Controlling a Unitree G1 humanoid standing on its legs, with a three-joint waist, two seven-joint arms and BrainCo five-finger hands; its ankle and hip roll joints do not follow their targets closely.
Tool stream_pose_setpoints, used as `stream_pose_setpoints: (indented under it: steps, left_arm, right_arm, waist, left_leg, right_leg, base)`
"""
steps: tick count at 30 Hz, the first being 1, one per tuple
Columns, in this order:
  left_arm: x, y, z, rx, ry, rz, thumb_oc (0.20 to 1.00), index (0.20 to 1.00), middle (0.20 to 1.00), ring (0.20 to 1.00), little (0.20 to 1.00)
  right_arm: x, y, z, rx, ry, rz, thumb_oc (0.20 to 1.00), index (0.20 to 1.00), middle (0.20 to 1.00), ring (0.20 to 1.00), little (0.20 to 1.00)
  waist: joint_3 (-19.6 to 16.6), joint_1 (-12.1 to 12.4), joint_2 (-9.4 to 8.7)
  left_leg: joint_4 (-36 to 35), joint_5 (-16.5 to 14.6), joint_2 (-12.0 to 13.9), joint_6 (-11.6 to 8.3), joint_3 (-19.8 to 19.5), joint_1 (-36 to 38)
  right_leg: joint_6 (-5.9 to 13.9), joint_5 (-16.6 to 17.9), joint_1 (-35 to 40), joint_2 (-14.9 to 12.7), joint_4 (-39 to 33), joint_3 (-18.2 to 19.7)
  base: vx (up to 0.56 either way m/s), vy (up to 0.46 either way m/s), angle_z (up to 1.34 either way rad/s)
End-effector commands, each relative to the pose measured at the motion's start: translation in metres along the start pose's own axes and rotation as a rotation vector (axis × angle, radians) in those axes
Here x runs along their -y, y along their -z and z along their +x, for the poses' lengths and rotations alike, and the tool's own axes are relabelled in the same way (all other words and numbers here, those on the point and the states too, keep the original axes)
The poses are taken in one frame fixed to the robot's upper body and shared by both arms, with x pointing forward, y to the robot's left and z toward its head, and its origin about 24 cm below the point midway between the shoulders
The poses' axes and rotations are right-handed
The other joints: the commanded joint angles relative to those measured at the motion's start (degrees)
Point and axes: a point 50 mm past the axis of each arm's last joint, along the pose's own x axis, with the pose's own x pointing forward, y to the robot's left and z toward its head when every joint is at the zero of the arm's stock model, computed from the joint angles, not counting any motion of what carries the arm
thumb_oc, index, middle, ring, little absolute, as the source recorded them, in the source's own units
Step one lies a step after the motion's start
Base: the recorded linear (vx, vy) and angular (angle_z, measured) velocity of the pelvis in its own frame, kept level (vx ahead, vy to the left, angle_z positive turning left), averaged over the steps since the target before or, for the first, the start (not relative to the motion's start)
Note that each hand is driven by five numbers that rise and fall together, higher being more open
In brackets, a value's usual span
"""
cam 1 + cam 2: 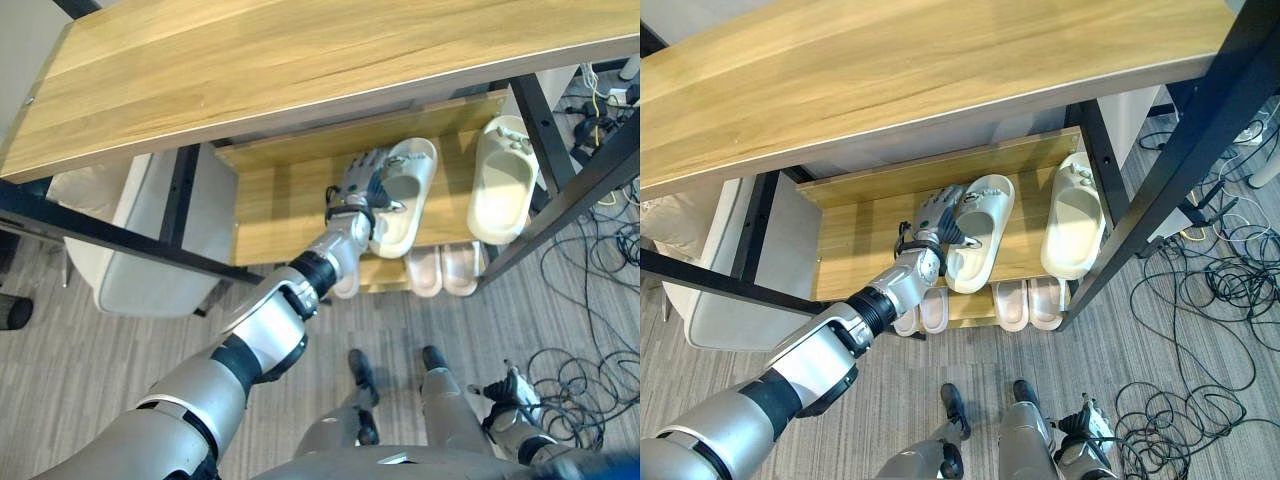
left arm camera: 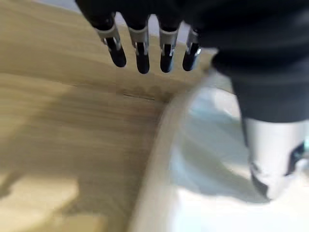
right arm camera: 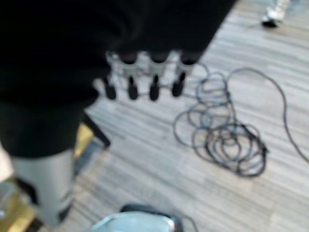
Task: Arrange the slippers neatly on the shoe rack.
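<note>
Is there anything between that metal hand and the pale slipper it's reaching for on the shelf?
Nothing visible. The left hand is already at the left slipper, its fingers straight and its thumb over the slipper's inside. The second slipper lies apart to the right on the same shelf.

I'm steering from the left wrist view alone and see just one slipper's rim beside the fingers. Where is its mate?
Observer: The second cream slipper lies on the same shelf, to the robot's right of the first slipper and apart from it.
Operator: Anything underneath?
Observer: Pale slippers stand on the lower shelf.
Operator: And the other arm?
Observer: The right hand hangs open above the floor, near coiled cables.
</note>
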Motion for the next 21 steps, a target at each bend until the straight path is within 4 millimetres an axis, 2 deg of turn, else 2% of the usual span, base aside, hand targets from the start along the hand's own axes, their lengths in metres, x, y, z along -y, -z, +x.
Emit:
stream_pose_setpoints:
  steps: [1,8,9,13,21]
  left_arm:
    - [-0.028,0.007,0.011,-0.033,-0.101,-0.133,1.0,1.0,1.0,1.0,1.0]
    - [-0.048,0.03,0.008,-0.061,-0.091,-0.277,1.0,1.0,1.0,1.0,1.0]
    - [-0.048,0.038,0.0,-0.06,-0.037,-0.318,1.0,1.0,1.0,1.0,1.0]
    - [-0.026,0.061,-0.023,-0.053,0.165,-0.312,1.0,1.0,1.0,1.0,1.0]
    - [0.004,0.07,-0.048,-0.045,0.342,-0.288,1.0,1.0,1.0,1.0,1.0]
  right_arm:
    - [0.012,0.009,0.005,-0.036,0.042,-0.003,1.0,1.0,1.0,1.0,1.0]
    - [0.01,0.012,0.004,-0.068,0.031,0.021,1.0,1.0,1.0,1.0,1.0]
    - [0.009,0.013,0.003,-0.085,0.028,0.029,1.0,1.0,1.0,1.0,1.0]
    - [0.004,0.013,0.001,-0.102,0.004,0.044,1.0,1.0,1.0,1.0,1.0]
    - [0.001,0.004,0.002,-0.08,-0.013,0.035,1.0,1.0,1.0,1.0,1.0]
  waist:
    - [0.3,-0.1,0.35]
    - [-0.6,1.5,0.56]
    - [-0.7,2.4,0.75]
    - [-1.0,3.4,1.0]
    - [-1.0,3.8,1.13]
  left_leg:
    - [0.2,-8.5,-1.4,-3.05,-3.4,6.5]
    - [0.2,-8.0,-1.4,-3.36,-4.9,8.1]
    - [0.2,-8.0,-1.5,-3.4,-5.5,8.9]
    - [0.2,-7.9,-1.5,-3.5,-6.1,9.8]
    - [0.2,-7.9,-1.4,-3.31,-6.0,9.2]
  right_leg:
    - [3.17,7.5,7.9,-3.8,-16.4,-0.6]
    - [2.97,7.1,11.1,-3.7,-16.9,-2.6]
    - [2.98,6.9,12.2,-3.9,-17.1,-3.2]
    - [2.86,6.7,13.6,-4.0,-17.6,-3.9]
    - [2.85,7.1,12.7,-4.0,-17.5,-3.9]
  base:
    - [0.01,-0.03,0.01]
    - [0.01,-0.044,0.13]
    - [0.0,-0.031,0.14]
    - [0.0,-0.02,0.14]
    - [-0.01,0.0,0.04]
